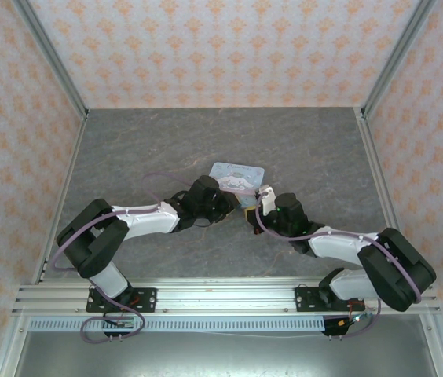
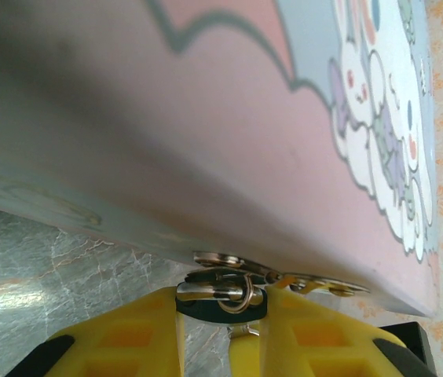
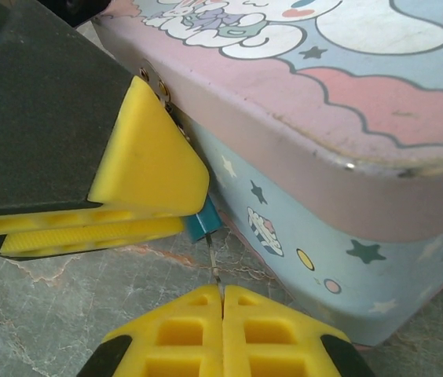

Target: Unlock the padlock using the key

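The right gripper (image 3: 221, 302), jaws clenched on the key (image 3: 214, 263), meets the padlock (image 3: 203, 222) clamped in the left gripper (image 2: 223, 314) jaws. Keep the key straight, seat it fully, then twist.

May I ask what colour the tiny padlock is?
The tiny padlock is dark teal-blue, clearest in the right wrist view.

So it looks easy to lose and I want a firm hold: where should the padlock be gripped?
Pinch the padlock by its teal body across the flat faces, coming from the open table side, away from the tin. The shackle sits in the hasp and the key enters the opposite end, so leave both ends free.
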Controlling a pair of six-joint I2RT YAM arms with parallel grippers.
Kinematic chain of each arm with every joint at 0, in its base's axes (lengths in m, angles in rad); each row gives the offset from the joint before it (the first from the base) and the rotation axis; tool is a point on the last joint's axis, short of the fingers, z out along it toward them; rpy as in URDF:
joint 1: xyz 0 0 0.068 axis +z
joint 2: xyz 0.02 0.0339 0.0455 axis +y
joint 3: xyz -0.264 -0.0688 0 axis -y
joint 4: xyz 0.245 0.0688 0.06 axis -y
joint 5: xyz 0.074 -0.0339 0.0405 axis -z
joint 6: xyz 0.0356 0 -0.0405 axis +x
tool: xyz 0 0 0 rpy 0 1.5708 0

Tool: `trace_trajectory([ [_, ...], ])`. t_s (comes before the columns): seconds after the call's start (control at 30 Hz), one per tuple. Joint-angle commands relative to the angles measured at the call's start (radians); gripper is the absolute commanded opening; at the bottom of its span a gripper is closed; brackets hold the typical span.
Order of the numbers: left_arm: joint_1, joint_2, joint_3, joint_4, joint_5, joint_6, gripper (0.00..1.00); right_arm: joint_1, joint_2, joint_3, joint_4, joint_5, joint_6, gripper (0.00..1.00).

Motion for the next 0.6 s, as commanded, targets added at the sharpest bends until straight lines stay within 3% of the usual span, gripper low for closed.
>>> trace_trajectory([
  [0.0,-0.002,-0.028,0.006,0.049,0.027,-0.022,0.26,0.005,-0.015,-0.01,0.062,-0.01,0.014,0.0],
  [0.57,-0.009,-0.029,0.023,0.082,0.075,-0.04,0.26,-0.029,0.046,0.007,0.172,-0.081,0.045,0.0],
])
